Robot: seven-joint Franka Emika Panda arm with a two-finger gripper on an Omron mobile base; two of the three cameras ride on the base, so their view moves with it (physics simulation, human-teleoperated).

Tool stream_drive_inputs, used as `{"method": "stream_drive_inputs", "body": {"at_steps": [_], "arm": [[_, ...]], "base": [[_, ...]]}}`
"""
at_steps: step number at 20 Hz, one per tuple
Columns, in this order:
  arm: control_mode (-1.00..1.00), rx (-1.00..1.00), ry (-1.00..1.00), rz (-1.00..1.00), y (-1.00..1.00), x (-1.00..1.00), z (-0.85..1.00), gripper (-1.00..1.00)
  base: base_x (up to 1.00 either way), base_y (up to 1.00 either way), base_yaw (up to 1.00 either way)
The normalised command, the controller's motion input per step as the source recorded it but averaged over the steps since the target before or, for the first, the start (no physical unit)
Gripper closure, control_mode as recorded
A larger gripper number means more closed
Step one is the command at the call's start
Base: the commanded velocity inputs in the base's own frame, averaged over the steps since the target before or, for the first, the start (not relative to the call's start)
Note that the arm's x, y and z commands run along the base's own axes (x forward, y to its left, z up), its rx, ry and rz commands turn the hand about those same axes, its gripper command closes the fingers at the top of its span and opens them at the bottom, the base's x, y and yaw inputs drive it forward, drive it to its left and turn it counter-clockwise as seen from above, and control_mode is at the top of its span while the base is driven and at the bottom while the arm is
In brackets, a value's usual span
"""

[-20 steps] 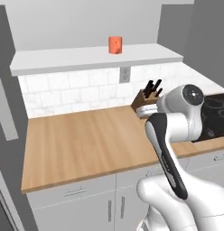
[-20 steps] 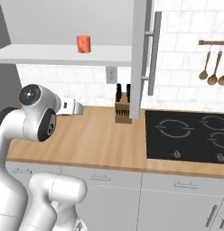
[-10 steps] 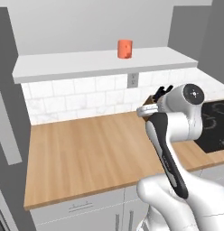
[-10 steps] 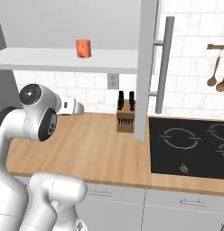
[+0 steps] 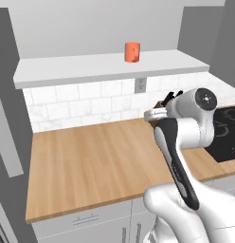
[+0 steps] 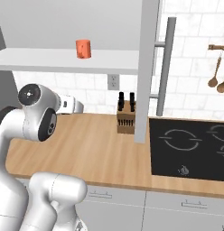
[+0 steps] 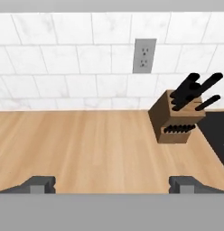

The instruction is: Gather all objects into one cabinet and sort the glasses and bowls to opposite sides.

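Gripper (image 7: pixel 112 184): in the hand view its two dark tips rise far apart at the bottom edge, nothing between them — jaws spread wide, empty.
Arm: folded up close over the base, hand pointed level at the tiled wall, low above the wooden counter (image 5: pixel 91 161).
Counter: bare wood in front of the hand; a knife block (image 7: pixel 177 118) stands at its far right end, against the wall beside the black cooktop (image 6: pixel 190 149).
Wall: white tile with one outlet (image 7: pixel 144 56), just left of and above the knife block.
Orange cup (image 5: pixel 132 51): upright on the white shelf (image 5: pixel 91 69) above the backsplash, well above the hand and well apart from it, alone on the stretch of shelf that shows.
Cabinet door (image 6: pixel 147 67): stands open edge-on at the shelf's right end, its long grey bar handle (image 6: pixel 164 63) facing the cooktop side.
Step in hand: judged as approach — nothing is gripped yet and the hand looks under the shelf, not at the cup.
Next move calls for: lifting and tilting the hand up to shelf height, lining the open fingers on either side of the orange cup, then closing. The shelf's front edge is the thing to clear on the way up.
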Motion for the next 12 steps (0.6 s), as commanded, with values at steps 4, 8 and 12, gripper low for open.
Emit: {"method": "stream_drive_inputs", "body": {"at_steps": [4,8,12], "arm": [[-1.00,0.05,-0.24,0.00,0.00,-0.30,0.76,-1.00],[-1.00,0.01,-0.18,0.00,0.10,-0.13,0.99,-1.00],[-1.00,0.00,-0.02,-0.08,0.00,-0.26,0.98,-1.00]], "base": [[0.00,0.00,0.00],[0.00,0.00,0.00],[0.00,0.00,0.00]]}}
